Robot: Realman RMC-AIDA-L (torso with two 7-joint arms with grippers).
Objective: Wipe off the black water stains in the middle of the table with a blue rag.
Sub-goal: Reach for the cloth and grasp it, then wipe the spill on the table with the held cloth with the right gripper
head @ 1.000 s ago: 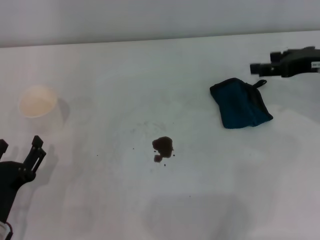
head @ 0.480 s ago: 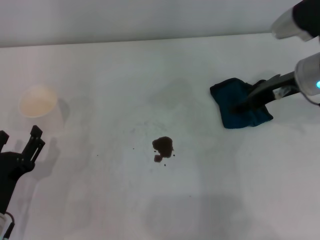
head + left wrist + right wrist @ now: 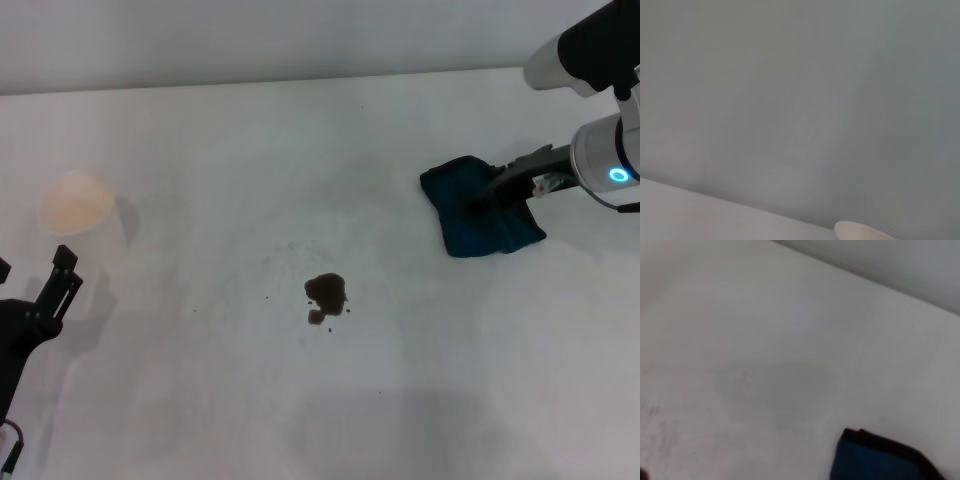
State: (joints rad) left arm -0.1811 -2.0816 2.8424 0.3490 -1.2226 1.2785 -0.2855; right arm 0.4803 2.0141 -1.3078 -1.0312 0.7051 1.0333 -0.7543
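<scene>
While the black water stains [image 3: 325, 293] are sitting untouched near the middle of the table [image 3: 200, 180], the right gripper [image 3: 497, 186] is reaching in from the right side and hanging over the blue rag [image 3: 479, 212]. The rag is lying crumpled on the right part of the table, well apart from the stains. In the head view the gripper's dark fingers are overlapping the rag's upper middle; they are spread wide, not pinching the cloth, but whether they are touching it cannot be told from these views. In the right wrist view only a corner of the rag [image 3: 875, 460] with its black edge is showing, against bare white table [image 3: 765, 340].

The stains are forming one dark brown-black blotch with a smaller spot just below it and a few specks around.

The left gripper [image 3: 35, 300] is idling at the near left edge of the table, its fingers standing apart and grasping nothing. A white paper cup [image 3: 75, 203] is standing just beyond it on the left side; its rim [image 3: 860, 231] is also peeking into the left wrist view.
</scene>
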